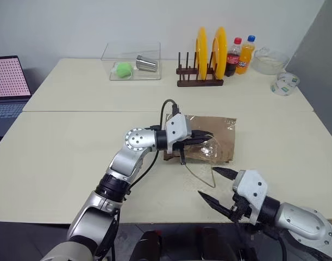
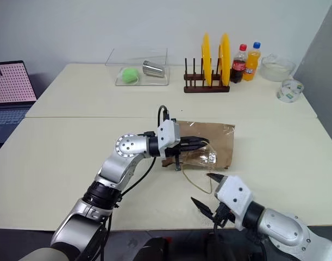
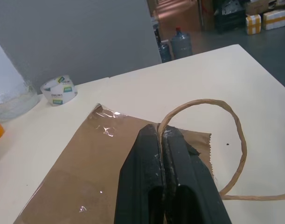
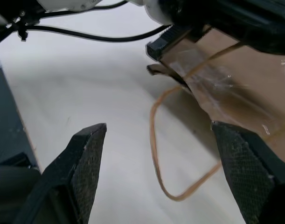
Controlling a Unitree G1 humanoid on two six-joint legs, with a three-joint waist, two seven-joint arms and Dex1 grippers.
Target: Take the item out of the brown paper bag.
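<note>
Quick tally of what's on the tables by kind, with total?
Paper bag: 1
Plates: 2
Rack: 1
Bottles: 2
Clear box: 1
Green ball: 1
Metal cup: 1
Bowl: 1
Tape roll: 1
Laptop: 1
Total: 12

Bright, even indoor light falls on the pale bench with only soft shadows. Glare glints off the brown paper bag. Close fingers look slightly soft.
</note>
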